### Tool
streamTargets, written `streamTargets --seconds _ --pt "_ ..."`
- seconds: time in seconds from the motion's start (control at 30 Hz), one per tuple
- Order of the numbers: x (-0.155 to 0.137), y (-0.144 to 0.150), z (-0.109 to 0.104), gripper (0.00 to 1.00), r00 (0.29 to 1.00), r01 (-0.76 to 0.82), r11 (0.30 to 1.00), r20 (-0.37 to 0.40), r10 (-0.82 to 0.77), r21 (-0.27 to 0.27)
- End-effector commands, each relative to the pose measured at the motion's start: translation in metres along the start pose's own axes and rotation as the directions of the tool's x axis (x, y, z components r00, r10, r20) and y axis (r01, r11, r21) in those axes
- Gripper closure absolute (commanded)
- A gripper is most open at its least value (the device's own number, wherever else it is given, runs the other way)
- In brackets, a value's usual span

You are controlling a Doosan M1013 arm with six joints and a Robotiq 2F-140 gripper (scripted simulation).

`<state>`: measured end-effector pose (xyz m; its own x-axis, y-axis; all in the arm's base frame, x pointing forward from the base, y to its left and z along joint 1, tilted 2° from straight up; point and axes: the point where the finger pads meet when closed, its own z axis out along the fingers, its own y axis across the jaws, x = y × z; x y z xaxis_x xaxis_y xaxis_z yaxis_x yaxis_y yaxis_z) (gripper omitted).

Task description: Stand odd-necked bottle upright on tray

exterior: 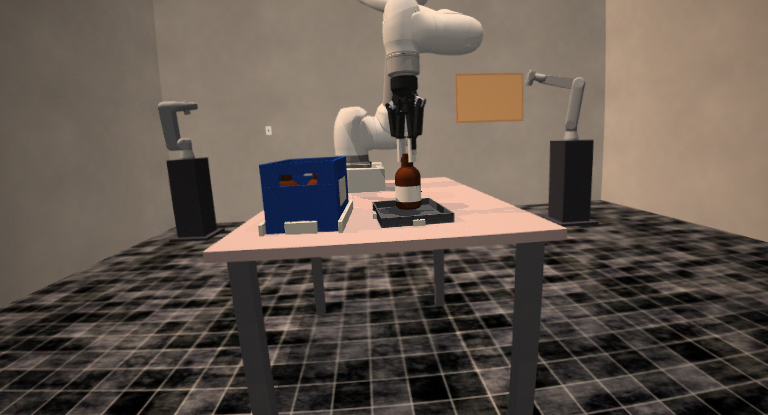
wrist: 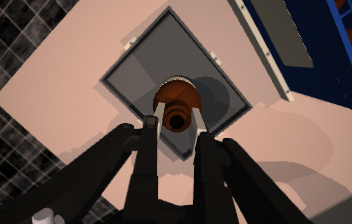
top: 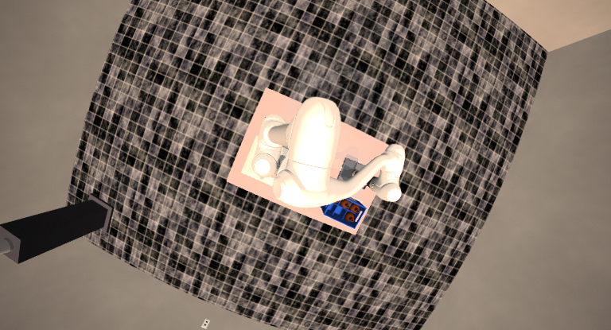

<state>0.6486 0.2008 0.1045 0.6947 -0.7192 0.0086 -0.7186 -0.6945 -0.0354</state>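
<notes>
My gripper (exterior: pixel 406 157) (wrist: pixel 177 115) is shut on the neck of a brown bottle (exterior: pixel 408 193) (wrist: pixel 177 92) with a white label. The bottle is upright inside the outline of the grey tray (top: pixel 350 165) (exterior: pixel 440 218) (wrist: pixel 147 42). Its base is at or very near the tray floor; contact cannot be told. The blue crate (top: pixel 337 210) (exterior: pixel 300 208) (wrist: pixel 322 65) stands beside the tray. In the top view it holds brown bottles (top: pixel 355 208) (top: pixel 349 217) (top: pixel 344 203), and a sliver of one more shows beside the arm. Their neck widths cannot be compared here.
The pink table (top: pixel 247 131) (exterior: pixel 483 219) (wrist: pixel 42 90) carries the arm's base. Pale locating strips (exterior: pixel 301 226) (wrist: pixel 264 50) stand along the crate, and small pale blocks (exterior: pixel 418 222) (wrist: pixel 216 58) sit against the tray. The crate's high walls rise beside the tray.
</notes>
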Motion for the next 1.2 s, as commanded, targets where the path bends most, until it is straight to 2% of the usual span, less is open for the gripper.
streamTargets --seconds 0.0,1.17 --pt "0.0 0.0 0.001 1.0 1.0 0.0 1.0 0.0 0.0 0.0" --pt "0.0 0.0 0.014 1.0 1.0 0.0 1.0 0.0 0.0 0.0"
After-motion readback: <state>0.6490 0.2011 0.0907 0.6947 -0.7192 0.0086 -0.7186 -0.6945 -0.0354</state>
